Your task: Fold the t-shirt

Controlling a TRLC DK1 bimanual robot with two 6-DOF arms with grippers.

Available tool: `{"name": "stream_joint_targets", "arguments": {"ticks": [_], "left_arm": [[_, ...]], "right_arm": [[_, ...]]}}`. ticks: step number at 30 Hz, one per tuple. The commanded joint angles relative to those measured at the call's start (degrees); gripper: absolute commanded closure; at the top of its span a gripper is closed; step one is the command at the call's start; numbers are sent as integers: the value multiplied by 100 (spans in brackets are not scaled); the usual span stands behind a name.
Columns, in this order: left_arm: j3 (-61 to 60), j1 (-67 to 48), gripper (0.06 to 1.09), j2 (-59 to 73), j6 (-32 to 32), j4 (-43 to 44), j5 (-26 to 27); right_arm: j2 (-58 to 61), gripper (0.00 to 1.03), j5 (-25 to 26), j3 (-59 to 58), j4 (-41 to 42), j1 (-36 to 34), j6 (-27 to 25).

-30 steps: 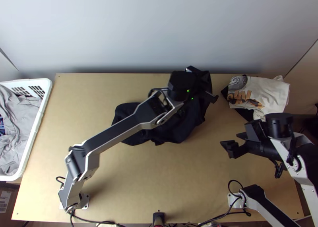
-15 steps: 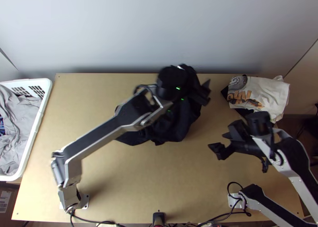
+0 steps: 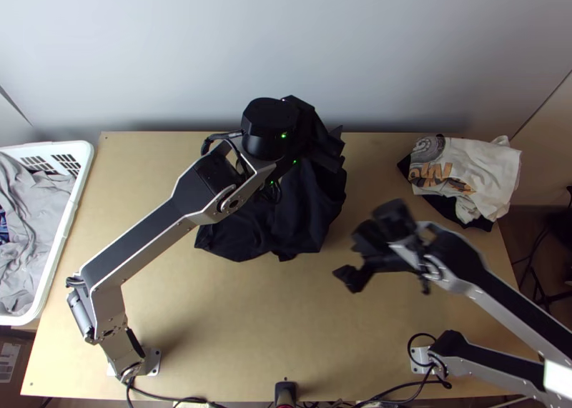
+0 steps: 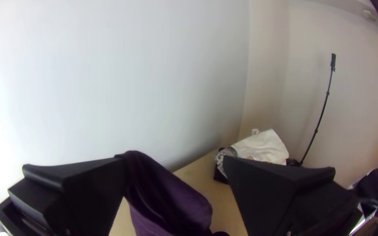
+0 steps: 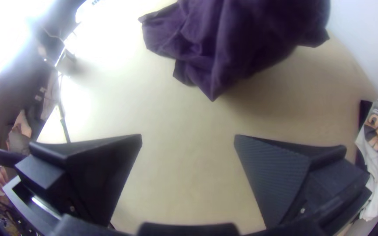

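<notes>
One white laundry basket [image 3: 76,193] holds grey cloth [image 3: 36,208]. We record left gripper [image 3: 338,145] and right gripper [image 3: 345,256] spread apart, the dark t-shirt [image 3: 307,211] bunched mid-table at the former. White garment [image 3: 486,168] bears orange print [image 3: 433,172].

Seemingly a robotics lab: two robot arms [image 3: 136,241] at a wooden table [image 3: 236,322], cables [image 3: 393,391] along its near edge.

The light wooden desk [image 3: 214,322] carries a dark t-shirt [image 3: 304,219], its near part lying bunched around the far middle. At the far right, a pale printed garment [image 3: 482,168] lies on top of a black cloth [image 3: 435,204]. Metal base plates [image 3: 152,361] sit near left and near right, with black cables [image 3: 422,334] beside them.
</notes>
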Motion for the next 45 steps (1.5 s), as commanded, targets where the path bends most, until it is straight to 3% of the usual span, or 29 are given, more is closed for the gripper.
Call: {"name": "stream_joint_targets", "arguments": {"ticks": [1, 9, 14, 16, 21, 25, 32, 45], "left_arm": [[-8, 10, 11, 34, -14, 34, -10], [0, -8, 11, -159, 3, 16, -19], [-8, 1, 11, -282, 3, -36, -28], [-8, 10, 11, -317, 3, -45, -28], [-17, 45, 11, -370, 3, -80, -28], [-26, 36, 11, -387, -14, -98, -28], [-35, 98, 13, -467, -14, -159, -28], [-202, 634, 16, -976, -49, -282, -19]], "right_arm": [[1153, 5, 2, -261, 1353, 444, 327], [2164, 9, 11, -357, 2531, 181, 485], [2559, 12, 29, -138, 2672, -4, 485], [2542, 32, 29, -41, 2672, -39, 485], [2313, 62, 46, 64, 2672, -92, 432], [2190, 98, 46, 117, 2672, -101, 379], [1724, 100, 55, 20, 2408, -312, 344], [555, 100, 108, 855, 633, -1032, 107]]}}
